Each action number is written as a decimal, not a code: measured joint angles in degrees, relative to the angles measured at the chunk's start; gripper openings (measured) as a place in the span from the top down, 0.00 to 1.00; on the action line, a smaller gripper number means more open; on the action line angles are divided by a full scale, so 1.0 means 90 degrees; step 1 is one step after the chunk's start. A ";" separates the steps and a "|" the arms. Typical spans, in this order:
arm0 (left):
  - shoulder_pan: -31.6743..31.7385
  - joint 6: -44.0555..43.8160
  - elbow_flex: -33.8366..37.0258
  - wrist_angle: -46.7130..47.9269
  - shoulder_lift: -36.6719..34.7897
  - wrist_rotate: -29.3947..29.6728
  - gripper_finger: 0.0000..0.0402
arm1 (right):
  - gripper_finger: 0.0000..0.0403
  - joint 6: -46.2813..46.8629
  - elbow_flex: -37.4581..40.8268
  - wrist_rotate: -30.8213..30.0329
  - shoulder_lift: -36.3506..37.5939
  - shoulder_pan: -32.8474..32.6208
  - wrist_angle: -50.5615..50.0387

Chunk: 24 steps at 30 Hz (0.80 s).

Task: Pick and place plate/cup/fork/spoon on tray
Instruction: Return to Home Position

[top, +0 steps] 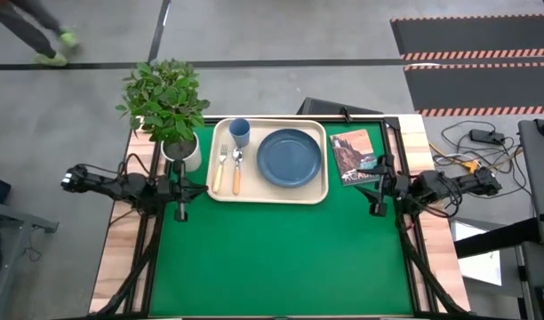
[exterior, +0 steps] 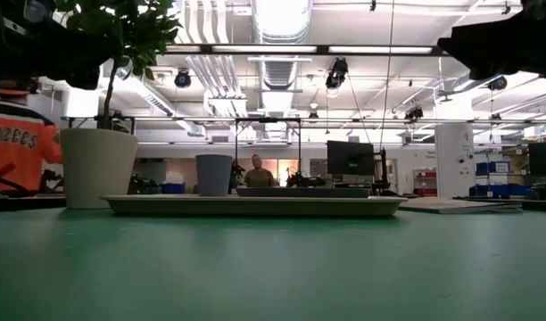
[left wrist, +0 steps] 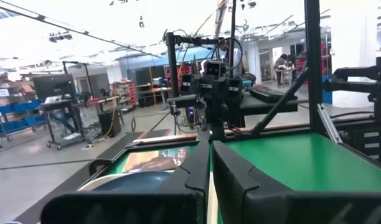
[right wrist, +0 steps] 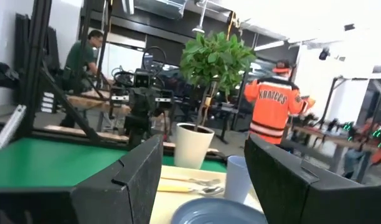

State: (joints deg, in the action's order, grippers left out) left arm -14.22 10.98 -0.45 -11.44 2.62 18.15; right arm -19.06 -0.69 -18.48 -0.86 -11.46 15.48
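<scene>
The cream tray (top: 318, 192) lies at the table's far middle. On it lie the dark blue plate (top: 290, 157), the blue cup (top: 240, 132) standing upright, the pale-handled fork (top: 220, 170) and the orange-handled spoon (top: 237, 171), side by side. My left gripper (top: 181, 206) hovers just left of the tray, shut and empty; it also shows in the left wrist view (left wrist: 210, 180). My right gripper (top: 376, 204) hovers right of the tray, open and empty; it also shows in the right wrist view (right wrist: 206, 180).
A white pot with a green plant (top: 179, 147) stands at the tray's far left corner. A picture-covered booklet (top: 354, 156) lies right of the tray. The green mat (top: 281, 258) stretches toward the near edge. People stand in the room beyond the table.
</scene>
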 joint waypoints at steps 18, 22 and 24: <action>-0.0002 -0.0010 0.0012 -0.0003 0.0599 0.0012 1.00 | 0.47 0.0455 0.0005 0.0044 -0.0005 0.0000 -0.0026; -0.0001 -0.0012 0.0016 -0.0003 0.0775 0.0012 1.00 | 0.47 0.0455 0.0005 0.0044 -0.0005 0.0000 -0.0026; -0.0001 -0.0012 0.0017 -0.0003 0.0863 0.0012 1.00 | 0.47 0.0455 0.0007 0.0044 -0.0005 0.0000 -0.0026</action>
State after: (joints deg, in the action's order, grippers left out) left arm -14.23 10.87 -0.30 -11.47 10.39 18.26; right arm -14.96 -0.63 -18.09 -0.91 -11.46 15.25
